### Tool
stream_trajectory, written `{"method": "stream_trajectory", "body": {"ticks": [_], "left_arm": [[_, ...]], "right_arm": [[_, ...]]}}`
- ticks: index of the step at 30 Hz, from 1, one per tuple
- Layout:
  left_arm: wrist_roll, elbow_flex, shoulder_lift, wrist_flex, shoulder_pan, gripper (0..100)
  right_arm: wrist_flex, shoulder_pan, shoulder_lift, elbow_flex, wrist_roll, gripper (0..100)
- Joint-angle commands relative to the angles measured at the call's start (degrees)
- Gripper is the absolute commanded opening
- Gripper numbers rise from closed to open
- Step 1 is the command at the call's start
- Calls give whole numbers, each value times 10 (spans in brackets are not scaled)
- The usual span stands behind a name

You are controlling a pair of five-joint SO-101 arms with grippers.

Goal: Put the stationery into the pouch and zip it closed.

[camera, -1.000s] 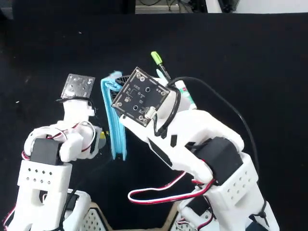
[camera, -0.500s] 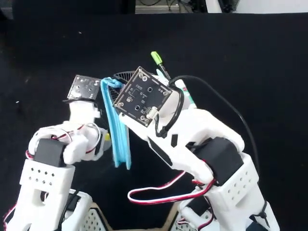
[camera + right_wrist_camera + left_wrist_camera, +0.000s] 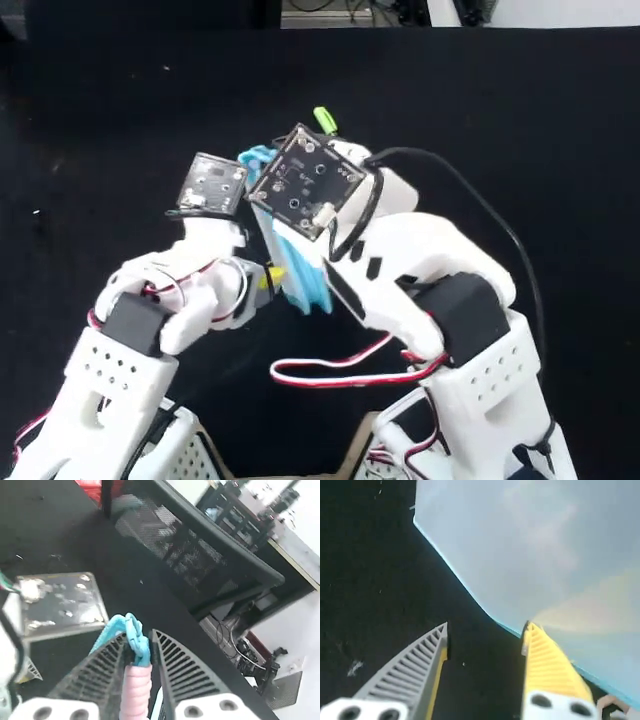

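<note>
The light blue pouch (image 3: 297, 268) hangs tilted between the two arms, off the black table (image 3: 520, 130). My right gripper (image 3: 139, 636) is shut on the cyan loop (image 3: 134, 630) at the pouch's top end, and something pink (image 3: 134, 690) sits between its fingers lower down. My left gripper (image 3: 485, 630) is open beside the pouch (image 3: 530, 545); its yellow finger (image 3: 547, 665) lies against the pouch's lower edge and its grey finger (image 3: 422, 662) stands apart over the table. A green-capped pen (image 3: 324, 120) pokes out behind the right arm's camera board (image 3: 305, 180).
The left arm's camera board (image 3: 213, 185) is close to the right arm's wrist and appears as a grey plate (image 3: 60, 605) in the right wrist view. A black mesh-backed chair (image 3: 190, 555) and desks stand beyond the table's far edge.
The right gripper has tipped the pouch to the right. The left arm has swung right, closer to the pouch. The white marker is now hidden by the right arm.
</note>
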Motion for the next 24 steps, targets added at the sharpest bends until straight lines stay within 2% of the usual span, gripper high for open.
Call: {"method": "stream_trajectory", "body": {"ticks": [1, 6, 13, 20, 24], "left_arm": [[8, 5, -6, -33, 12, 253], [4, 24, -7, -29, 0, 253], [-4, 44, -7, -28, -92, 253], [-64, 39, -7, 49, -123, 253], [-82, 35, -7, 78, -164, 252]], "right_arm": [[-10, 14, -1, -7, 6, 11], [-11, 13, -1, 41, 4, 11], [-5, -7, -6, 55, 4, 11], [28, -81, -56, 58, 3, 11], [45, -90, -90, 69, 3, 11]]}}
